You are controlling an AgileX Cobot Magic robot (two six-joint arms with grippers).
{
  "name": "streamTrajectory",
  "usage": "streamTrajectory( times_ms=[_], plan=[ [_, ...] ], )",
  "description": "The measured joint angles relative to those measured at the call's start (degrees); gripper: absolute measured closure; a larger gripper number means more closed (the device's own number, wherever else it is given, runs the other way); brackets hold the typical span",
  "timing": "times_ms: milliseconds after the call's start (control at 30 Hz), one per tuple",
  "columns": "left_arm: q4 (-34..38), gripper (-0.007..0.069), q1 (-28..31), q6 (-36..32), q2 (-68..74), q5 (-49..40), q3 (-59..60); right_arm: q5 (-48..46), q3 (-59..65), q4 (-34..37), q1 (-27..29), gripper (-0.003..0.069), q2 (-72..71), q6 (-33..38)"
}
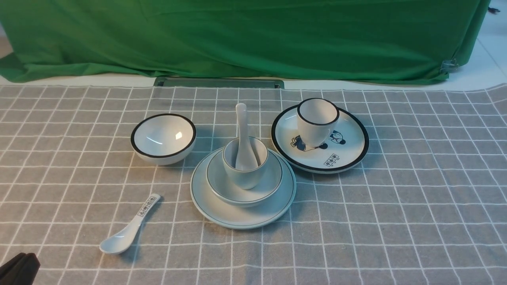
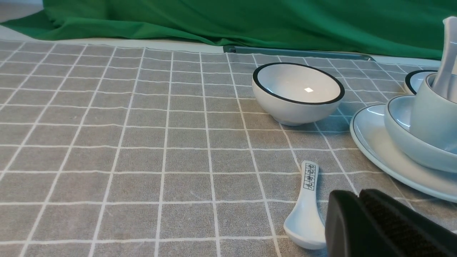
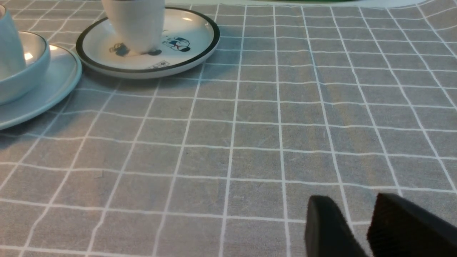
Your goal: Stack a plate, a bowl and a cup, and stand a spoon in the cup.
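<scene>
Seemingly the stacking is done: the plate [image 1: 222, 213] carries the bowl [image 1: 222, 186], the cup [image 1: 245, 174] and the upright spoon [image 1: 242, 134] at mid-worktop, so nothing but retreat remains. Left gripper [image 2: 360, 214]: jaws together, empty. Right gripper [image 3: 360, 221]: jaws apart, empty. Counted from the left: two spoons, two bowls, two plates, two cups.
</scene>
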State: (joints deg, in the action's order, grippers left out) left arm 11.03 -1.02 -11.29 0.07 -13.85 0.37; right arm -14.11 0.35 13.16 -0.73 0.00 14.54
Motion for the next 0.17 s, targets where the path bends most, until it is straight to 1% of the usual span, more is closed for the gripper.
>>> streamTrajectory(
  times_ms=[167],
  plan=[
    [0.0,0.0607,0.0,0.0,0.0,0.0,0.0,0.0,0.0,0.0,0.0,0.0421,0.0,0.0]
  ],
)
